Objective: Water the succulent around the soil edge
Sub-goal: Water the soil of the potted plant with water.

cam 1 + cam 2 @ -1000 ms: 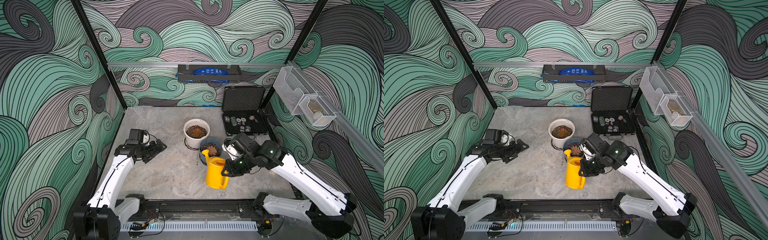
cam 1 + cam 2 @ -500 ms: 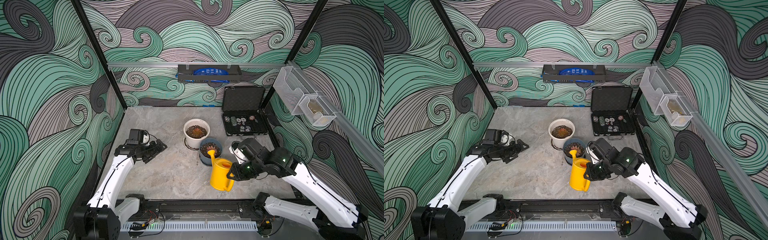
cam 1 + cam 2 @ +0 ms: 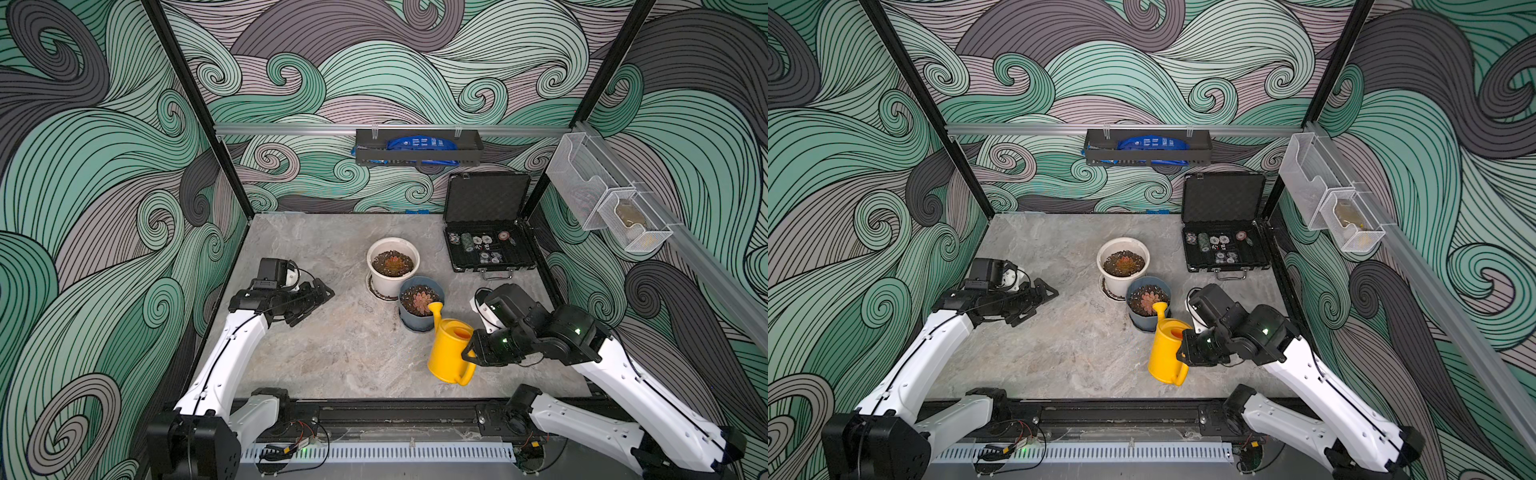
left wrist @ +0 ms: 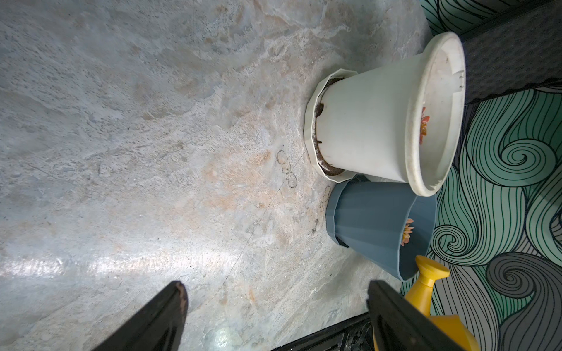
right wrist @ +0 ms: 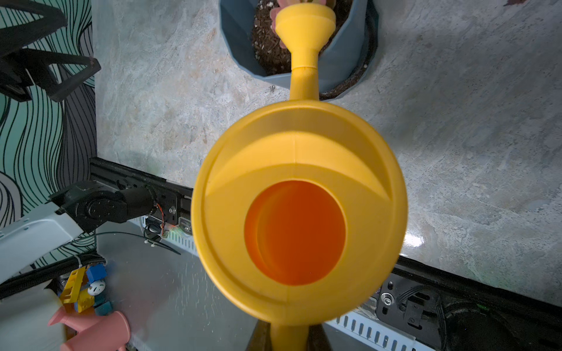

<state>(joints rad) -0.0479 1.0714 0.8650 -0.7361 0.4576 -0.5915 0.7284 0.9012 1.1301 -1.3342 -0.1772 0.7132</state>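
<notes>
While your right gripper [image 3: 471, 353] stays out of the picture's clearest angles, you can see it clamped on the handle of the yellow watering can [image 3: 451, 353], which it holds nearly upright at the front of the table, with the spout head [image 5: 305, 21] reaching over the near rim of the blue-grey pot [image 3: 422, 322]. No stream or droplets show in any view, and the can's interior looks dry in the right wrist view, so you should judge the pour as either finished or not under way; the soil edge [image 5: 267, 45] looks dark all round, and wetness cannot be told. The succulent [image 3: 419, 300] sits mid-table in that pot, touching the taller white pot [image 3: 392, 266] behind it. Your left gripper [image 3: 313, 301] hovers well apart, its jaws spread wide and empty. Farther back, the open black case [image 3: 488, 232] holds chips; the blue pack [image 3: 417, 145] in the wall rack carries white print too small to read.
</notes>
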